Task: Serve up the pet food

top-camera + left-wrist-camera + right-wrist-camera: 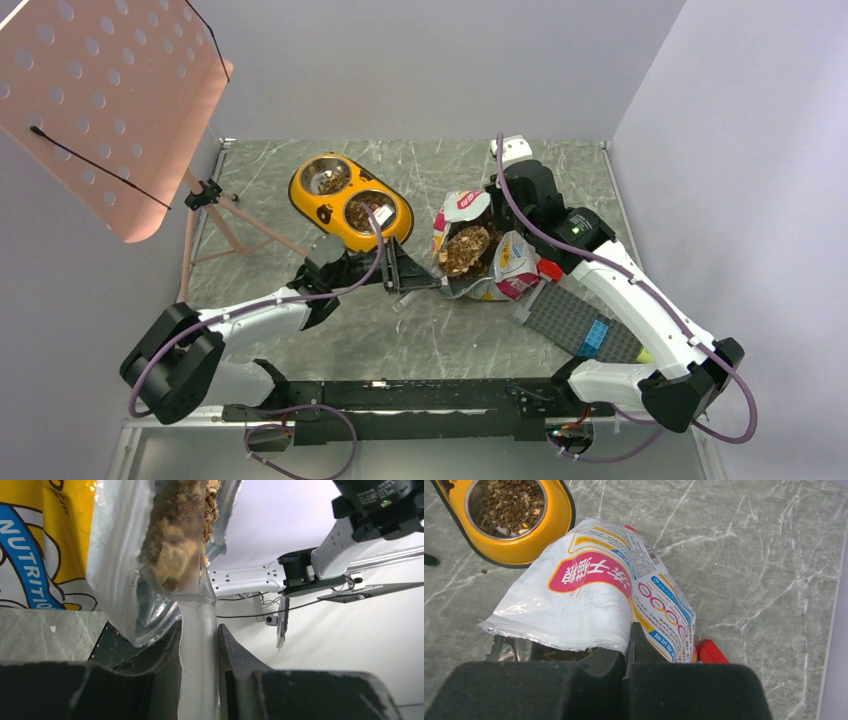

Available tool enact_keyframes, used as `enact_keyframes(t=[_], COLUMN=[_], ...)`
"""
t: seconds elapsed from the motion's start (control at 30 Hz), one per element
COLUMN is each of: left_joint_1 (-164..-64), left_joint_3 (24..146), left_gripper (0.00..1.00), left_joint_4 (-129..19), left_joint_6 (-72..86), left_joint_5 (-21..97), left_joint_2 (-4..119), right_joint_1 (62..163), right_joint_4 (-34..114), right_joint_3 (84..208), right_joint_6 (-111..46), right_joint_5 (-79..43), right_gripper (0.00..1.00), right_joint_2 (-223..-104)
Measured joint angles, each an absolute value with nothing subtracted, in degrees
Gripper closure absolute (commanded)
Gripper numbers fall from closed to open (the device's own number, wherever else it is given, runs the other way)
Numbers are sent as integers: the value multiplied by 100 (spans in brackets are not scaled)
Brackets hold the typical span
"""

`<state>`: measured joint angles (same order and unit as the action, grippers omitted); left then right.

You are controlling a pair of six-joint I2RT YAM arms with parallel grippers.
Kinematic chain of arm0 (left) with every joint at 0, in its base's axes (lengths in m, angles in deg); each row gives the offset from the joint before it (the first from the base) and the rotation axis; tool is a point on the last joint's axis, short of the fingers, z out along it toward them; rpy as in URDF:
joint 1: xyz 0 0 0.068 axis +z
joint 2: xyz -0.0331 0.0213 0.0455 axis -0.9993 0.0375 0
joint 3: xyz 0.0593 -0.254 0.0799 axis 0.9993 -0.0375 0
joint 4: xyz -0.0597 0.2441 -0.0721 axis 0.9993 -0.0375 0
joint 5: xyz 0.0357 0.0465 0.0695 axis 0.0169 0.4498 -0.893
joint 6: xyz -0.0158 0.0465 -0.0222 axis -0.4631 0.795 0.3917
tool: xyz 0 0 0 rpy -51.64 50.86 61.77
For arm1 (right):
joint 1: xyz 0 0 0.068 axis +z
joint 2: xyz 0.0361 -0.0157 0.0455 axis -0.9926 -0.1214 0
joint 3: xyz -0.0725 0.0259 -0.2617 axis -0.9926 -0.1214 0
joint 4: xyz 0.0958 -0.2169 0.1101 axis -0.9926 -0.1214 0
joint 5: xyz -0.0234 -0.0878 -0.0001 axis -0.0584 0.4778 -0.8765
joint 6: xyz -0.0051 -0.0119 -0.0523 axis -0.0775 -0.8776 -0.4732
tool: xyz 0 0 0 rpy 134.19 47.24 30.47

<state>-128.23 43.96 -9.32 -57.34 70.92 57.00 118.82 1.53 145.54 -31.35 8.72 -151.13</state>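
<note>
your left gripper point(199, 630) is clamped on the handle of a clear scoop at the torn mouth of the bag point(510, 262), which lies near the middle of the table point(420, 345). your right gripper point(629, 632) pinches the bag's far rim, fingers pressed tight on the film. the pet food point(464, 250) sits heaped in the open bag. more kibble fills the yellow double bowl point(322, 212), just beside it toward the far left corner.

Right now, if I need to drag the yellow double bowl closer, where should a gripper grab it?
Probably the yellow rim at the near end of the bowl, pinched from above, coming from the left arm's side. It lies low and oblong with that end nearest the left gripper, now clamped on the scoop's handle; the steel cups hold kibble.
</note>
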Motion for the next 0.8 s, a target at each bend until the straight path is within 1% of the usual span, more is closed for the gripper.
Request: enact_keyframes(t=[0.33,0.5,0.67,0.8], left_joint_1=[-12563,-12404,-12019,-11562], left_joint_3=[4328,4328,4308,4286], left_gripper=[100,100,100,100], left_joint_4=[-993,-997,-882,-816], left_joint_6=[-5702,-5715,-5977,-6346], left_joint_5=[7389,7575,7630,7625], left_joint_2=[5408,5010,4579,4463], right_joint_1=[11851,11751,11696,11696], right_joint_4=[85,56,56,59], right_joint_3=[14718,14744,14744,14744], right_joint_6=[-3065,-2982,-2963,-2963], right_joint_5=[1040,1145,1138,1103], right_gripper=[100,100,100,100], right_joint_2=[-15266,-15301,-15301,-15301])
